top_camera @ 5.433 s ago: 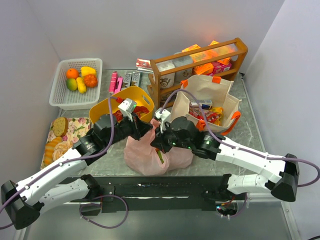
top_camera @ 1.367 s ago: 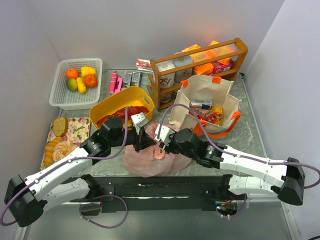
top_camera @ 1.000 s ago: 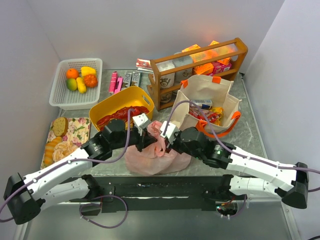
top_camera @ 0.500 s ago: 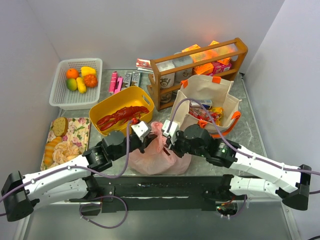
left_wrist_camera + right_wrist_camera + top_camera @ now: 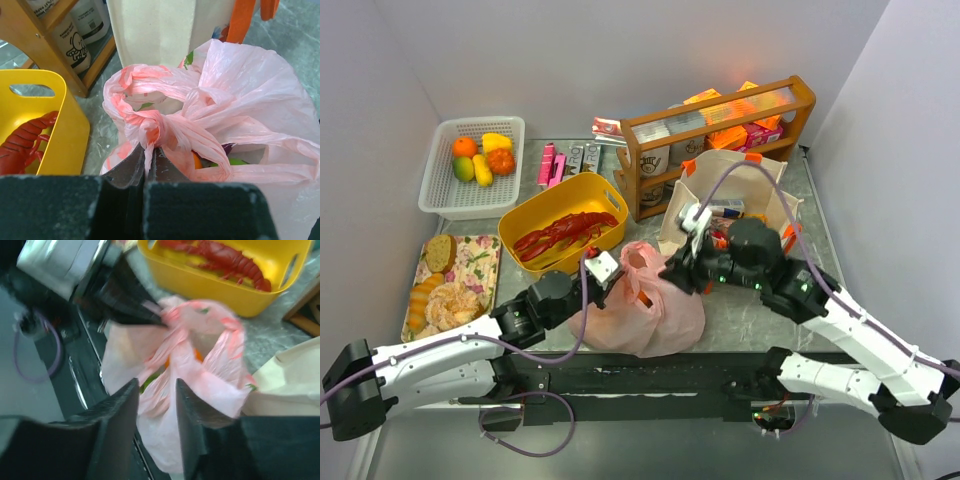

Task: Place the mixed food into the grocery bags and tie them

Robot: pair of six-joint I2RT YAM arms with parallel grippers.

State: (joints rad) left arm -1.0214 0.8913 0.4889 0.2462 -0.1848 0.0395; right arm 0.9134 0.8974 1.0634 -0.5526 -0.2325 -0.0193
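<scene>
The pink plastic bag (image 5: 650,310) lies at the near middle of the table, its handles knotted into a twist (image 5: 155,125). Orange, green and purple food shows through its mouth (image 5: 220,159). My left gripper (image 5: 617,278) is shut on a strip of the bag's handle just below the knot (image 5: 148,152). My right gripper (image 5: 675,272) is open above the bag's right side, touching nothing (image 5: 156,385). The cream canvas tote (image 5: 740,180) with orange handles stands open behind it, holding red snack packets (image 5: 745,232) and a slim can (image 5: 725,208).
A yellow tub (image 5: 535,212) with a red lobster (image 5: 565,230) sits left of the bag. A white mesh basket (image 5: 445,185) of fruit stands far left. A wooden rack (image 5: 720,115) with boxes stands behind the tote. A floral tray (image 5: 470,255) of bread lies at the left.
My right gripper has let go of the bag's handle, opened, and drawn back up and right towards the tote. My left gripper kept its hold and moved down; the knot is tighter.
</scene>
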